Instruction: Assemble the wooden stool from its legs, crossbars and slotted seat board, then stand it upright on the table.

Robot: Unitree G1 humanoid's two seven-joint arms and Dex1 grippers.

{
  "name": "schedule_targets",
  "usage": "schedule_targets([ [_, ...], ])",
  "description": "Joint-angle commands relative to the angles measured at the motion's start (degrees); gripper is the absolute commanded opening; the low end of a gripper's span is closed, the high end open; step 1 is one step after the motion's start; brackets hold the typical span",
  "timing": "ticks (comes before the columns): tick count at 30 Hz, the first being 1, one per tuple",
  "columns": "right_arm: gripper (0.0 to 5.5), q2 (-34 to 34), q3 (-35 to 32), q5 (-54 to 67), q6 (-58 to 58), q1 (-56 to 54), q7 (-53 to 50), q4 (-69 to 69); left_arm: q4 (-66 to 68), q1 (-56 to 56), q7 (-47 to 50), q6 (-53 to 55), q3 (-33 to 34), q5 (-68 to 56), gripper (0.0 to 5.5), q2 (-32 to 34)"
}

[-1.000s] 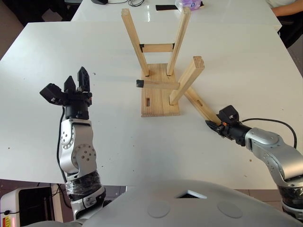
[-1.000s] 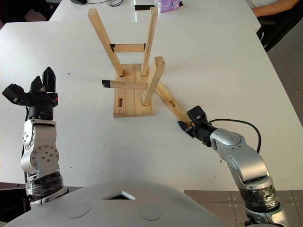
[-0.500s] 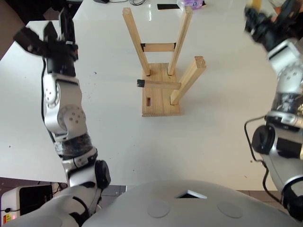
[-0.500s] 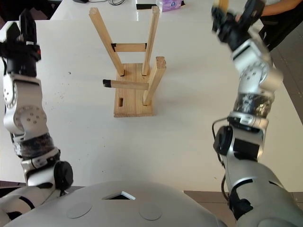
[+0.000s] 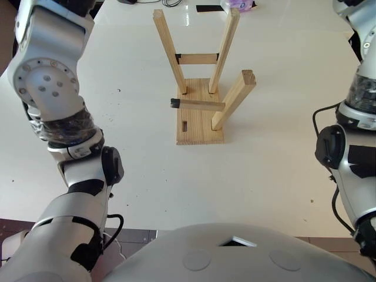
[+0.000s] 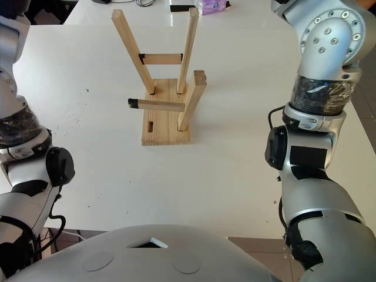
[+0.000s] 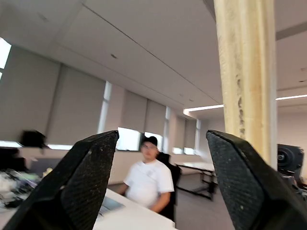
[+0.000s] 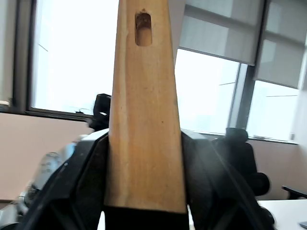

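Observation:
The slotted seat board (image 5: 200, 134) lies flat on the white table (image 5: 135, 158). Two legs (image 5: 169, 51) stand up from its far end, joined by a short crossbar (image 5: 197, 59). A third leg (image 5: 234, 98) leans up from the near right corner, and its crossbar (image 5: 197, 104) sticks out leftward to a black tip. One slot (image 5: 184, 126) in the board is empty. Both arms are raised high. My right gripper (image 8: 144, 191) is shut on a fourth wooden leg (image 8: 144, 110), which has a slot near its far end. My left gripper (image 7: 160, 187) is open, nothing between its fingers (image 7: 72, 191).
A tissue pack (image 5: 237, 4) and a flat black item (image 5: 206, 9) lie at the table's far edge. My left upper arm (image 5: 53, 76) hangs over the table's left side, the right arm (image 5: 358, 100) over its right edge. The fourth leg (image 7: 244, 72) rises behind the left gripper.
Both arms have swung up from table height to overhead. The right gripper carried the fourth leg off the table, where it lay beside the seat board. The stool has stayed put.

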Motion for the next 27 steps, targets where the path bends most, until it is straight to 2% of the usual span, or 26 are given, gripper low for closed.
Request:
schedule_targets([
  [1,2.06,1.24,-3.91,5.74,3.61,-2.31,-4.94,-1.88,3.85,-3.98,6.46,4.37,0.71,-0.48,3.37,0.28],
  [3,2.06,1.56,-4.44,6.52,4.0,-1.83,-7.06,-3.13,6.45,-5.28,11.78,6.59,1.15,-0.14,3.37,-0.85],
  [5,2.06,2.7,-4.63,5.65,2.29,0.27,-9.74,-5.14,7.25,-5.69,11.62,8.12,-0.58,0.84,3.37,-0.98],
  [13,2.06,3.66,-4.19,3.76,-0.67,5.64,-13.31,-10.56,13.63,-11.65,-1.61,7.53,-3.39,3.89,3.37,0.59],
  [18,2.06,-0.11,-3.43,6.21,3.1,6.46,-8.25,-10.28,5.0,-9.03,-8.59,6.55,-1.2,-0.39,3.37,0.3],
  [27,2.06,-9.38,-2.17,6.79,6.31,1.08,7.94,-1.45,-1.19,-3.76,-5.04,9.21,3.44,-10.94,3.37,-0.52],
])
